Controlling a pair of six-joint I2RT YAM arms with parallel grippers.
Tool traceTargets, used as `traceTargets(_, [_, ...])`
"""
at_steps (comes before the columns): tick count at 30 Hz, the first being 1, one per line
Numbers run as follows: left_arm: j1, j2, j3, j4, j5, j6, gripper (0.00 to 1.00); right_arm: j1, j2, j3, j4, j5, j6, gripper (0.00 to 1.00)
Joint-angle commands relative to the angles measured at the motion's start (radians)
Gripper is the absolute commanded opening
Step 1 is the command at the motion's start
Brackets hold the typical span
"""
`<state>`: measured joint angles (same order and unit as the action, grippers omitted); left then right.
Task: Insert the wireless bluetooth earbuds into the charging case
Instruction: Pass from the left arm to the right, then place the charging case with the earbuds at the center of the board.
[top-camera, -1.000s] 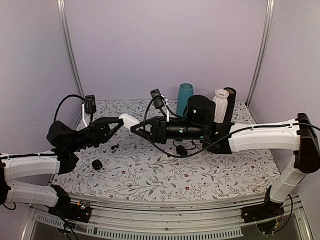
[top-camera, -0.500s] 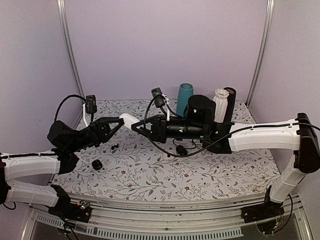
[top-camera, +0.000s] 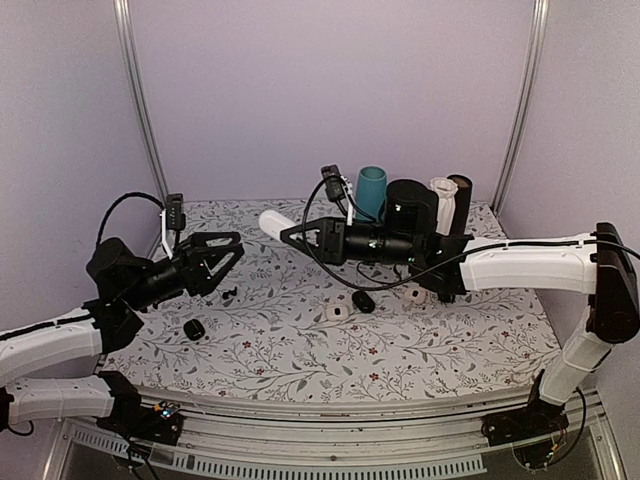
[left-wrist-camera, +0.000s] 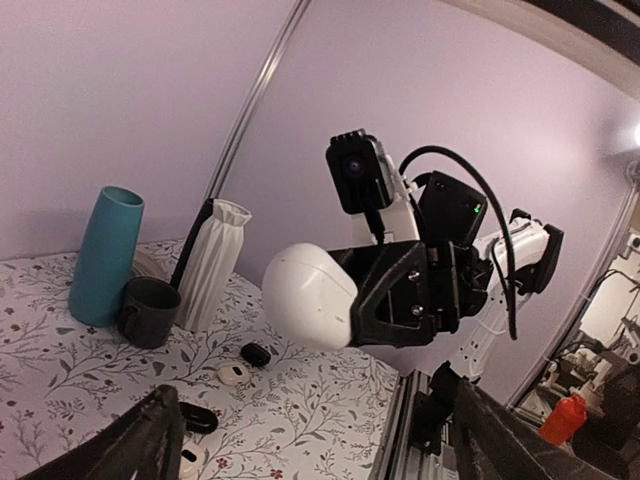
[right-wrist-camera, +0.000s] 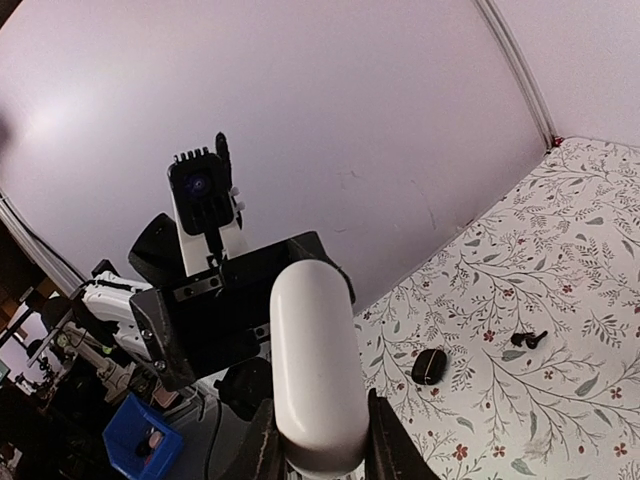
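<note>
White case (top-camera: 272, 223) between right jaws; left jaws apart.

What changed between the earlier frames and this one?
The left gripper opened, let go of the white case and drew back to the left. The right gripper, shut on the white case, carried it away toward the back. The tiny dark earbuds and the teal vase stayed put.

Quick count: two tiny earbuds (right-wrist-camera: 518, 341), one big white case (top-camera: 272, 222), two small white cases (top-camera: 337, 312), three black cases (top-camera: 362, 302), three vases (top-camera: 371, 190), one mug (left-wrist-camera: 148, 312).
</note>
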<state>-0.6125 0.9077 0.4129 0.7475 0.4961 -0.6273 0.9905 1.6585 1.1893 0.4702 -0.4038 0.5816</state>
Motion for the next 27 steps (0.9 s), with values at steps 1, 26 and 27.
traceTargets(1, [0.002, -0.058, 0.036, -0.150, -0.089, 0.072, 0.96, -0.066, 0.042, 0.005, -0.072, 0.003, 0.049, 0.03])
traceTargets(26, [0.026, -0.043, 0.120, -0.599, -0.488, -0.134, 0.96, -0.159, 0.503, 0.300, -0.375, -0.087, 0.077, 0.03])
traceTargets(27, [0.031, -0.035, 0.132, -0.628, -0.499, -0.125, 0.96, -0.159, 0.517, 0.313, -0.379, -0.097, 0.078, 0.03])
